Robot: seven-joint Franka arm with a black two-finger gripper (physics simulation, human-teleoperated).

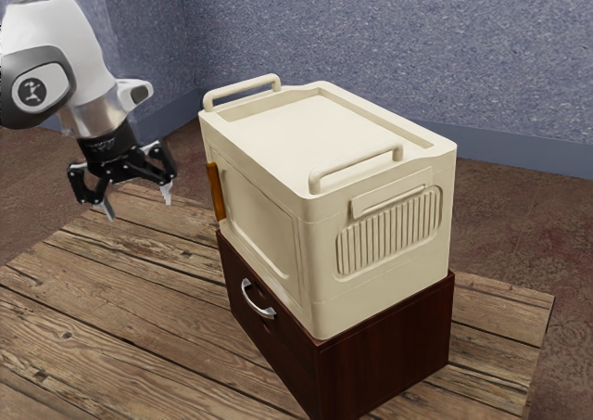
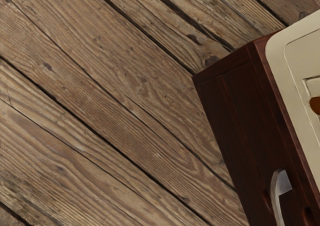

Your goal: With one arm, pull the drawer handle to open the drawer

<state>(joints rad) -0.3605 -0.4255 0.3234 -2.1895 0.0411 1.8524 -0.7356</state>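
High above the table at the exterior view's left, my black gripper [image 1: 140, 207] points downward, its two fingers spread wide with nothing between them. It is apart from the dark brown drawer cabinet [image 1: 389, 360] and higher than the silver curved handle [image 1: 258, 300] on the cabinet's front. The drawer front [image 1: 278, 335] sits flush with the cabinet. In the wrist view the handle [image 2: 278, 198] shows on the dark drawer front [image 2: 227, 121].
A cream box [image 1: 375, 225] with two top rails and an orange-brown handle [image 1: 216, 192] stands on the cabinet. Wooden planks of the table [image 1: 111, 318] extend before the drawer. A blue wall rises behind.
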